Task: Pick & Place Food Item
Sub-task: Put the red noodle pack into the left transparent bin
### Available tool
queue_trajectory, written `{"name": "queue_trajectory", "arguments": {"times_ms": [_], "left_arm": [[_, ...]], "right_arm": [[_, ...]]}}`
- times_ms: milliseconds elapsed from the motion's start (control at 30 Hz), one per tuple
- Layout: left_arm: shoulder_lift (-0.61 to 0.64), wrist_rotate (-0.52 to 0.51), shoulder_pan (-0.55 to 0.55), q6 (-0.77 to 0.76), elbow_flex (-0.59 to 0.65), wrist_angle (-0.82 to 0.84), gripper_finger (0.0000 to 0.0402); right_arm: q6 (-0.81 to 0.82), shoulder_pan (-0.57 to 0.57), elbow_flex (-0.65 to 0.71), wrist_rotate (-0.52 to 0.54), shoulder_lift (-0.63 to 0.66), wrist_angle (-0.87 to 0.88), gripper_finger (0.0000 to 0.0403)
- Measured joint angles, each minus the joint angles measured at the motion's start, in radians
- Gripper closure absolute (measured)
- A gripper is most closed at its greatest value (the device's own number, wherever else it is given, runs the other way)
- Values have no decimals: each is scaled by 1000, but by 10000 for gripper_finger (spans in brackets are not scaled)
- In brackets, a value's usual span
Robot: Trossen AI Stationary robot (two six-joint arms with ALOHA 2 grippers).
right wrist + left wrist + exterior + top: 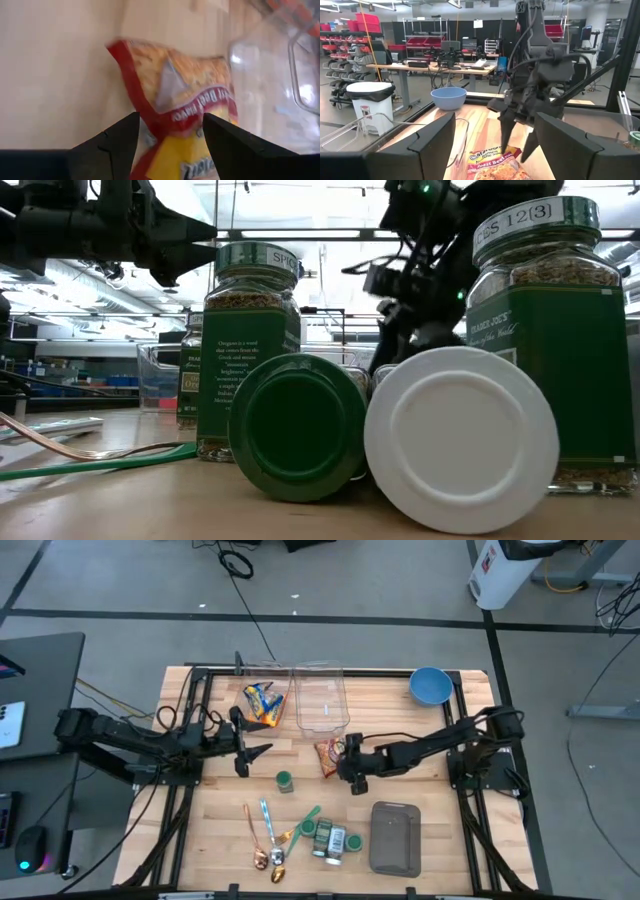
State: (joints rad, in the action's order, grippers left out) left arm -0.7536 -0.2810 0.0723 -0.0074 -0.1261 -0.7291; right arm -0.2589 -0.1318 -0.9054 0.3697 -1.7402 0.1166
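Note:
The food item is a red-and-yellow noodle packet [328,755] lying flat on the wooden table near its middle. My right gripper [170,135] slants down over it from the table's right side. It is open, with one finger on each side of the packet's near end [175,125]. The left wrist view shows those fingertips [506,142] just above the packet [495,165]. My left gripper [248,743] waits open and level at the table's left, pointing at the packet. A clear plastic bin [322,698] stands just beyond the packet.
A second clear bin [262,675] with a blue-and-orange snack bag [263,702] in it stands at the far left. A blue bowl [430,686] sits at the far right. Toward the near edge are a green lid [285,780], spoons [270,840], spice jars [330,838] and a grey lid [395,837].

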Motion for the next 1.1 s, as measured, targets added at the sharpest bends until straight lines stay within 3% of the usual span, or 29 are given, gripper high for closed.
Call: {"name": "queue_trajectory", "arguments": {"times_ms": [167, 267, 367, 500, 567, 833, 1100], "left_arm": [[0, 0, 0, 0, 0, 1, 122], [0, 0, 0, 0, 0, 1, 122], [0, 0, 0, 0, 0, 1, 122], [0, 0, 0, 0, 0, 1, 122], [0, 0, 0, 0, 0, 1, 122], [0, 0, 0, 0, 0, 1, 122], [0, 0, 0, -4, 0, -1, 122]], "right_arm": [[-9, 0, -1, 46, -23, 18, 176], [-9, 0, -1, 56, -22, 20, 204], [-9, 0, -1, 57, -22, 22, 258], [-11, -5, -1, 58, -22, 38, 362], [-18, -13, -2, 59, -21, 42, 391], [-20, -53, -1, 19, -14, 15, 399], [-46, -87, -1, -79, 89, -147, 401]]}}
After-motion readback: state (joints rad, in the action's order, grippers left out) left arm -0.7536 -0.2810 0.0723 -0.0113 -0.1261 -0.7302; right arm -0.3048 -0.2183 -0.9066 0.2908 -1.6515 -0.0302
